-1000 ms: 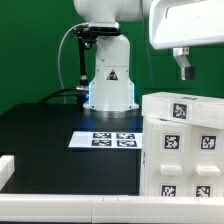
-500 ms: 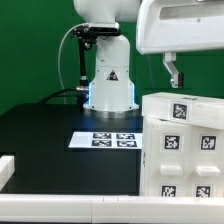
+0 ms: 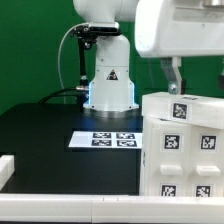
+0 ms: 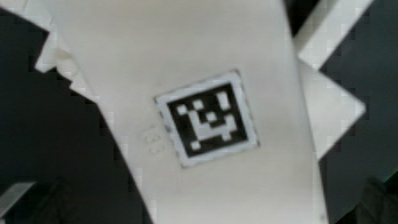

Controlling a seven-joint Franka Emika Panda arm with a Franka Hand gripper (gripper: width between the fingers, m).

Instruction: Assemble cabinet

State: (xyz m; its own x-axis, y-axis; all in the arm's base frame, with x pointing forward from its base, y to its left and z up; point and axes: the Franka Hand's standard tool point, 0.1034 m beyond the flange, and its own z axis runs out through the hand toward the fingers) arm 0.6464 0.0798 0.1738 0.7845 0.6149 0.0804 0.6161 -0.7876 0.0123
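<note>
The cabinet body is a white box with several black-and-white tags, standing at the exterior view's right front. My gripper hangs just above its top back edge, and nothing is held in it. In the wrist view a white cabinet surface with one square tag fills most of the picture, with black table on either side. The fingertips barely show there, only as dark shapes at the two lower corners, wide apart.
The marker board lies flat on the black table in front of the white robot pedestal. A white bar runs along the table's front left edge. A green wall stands behind.
My gripper has moved toward the exterior view's left and come down, from high at the right to just above the cabinet body's top.
</note>
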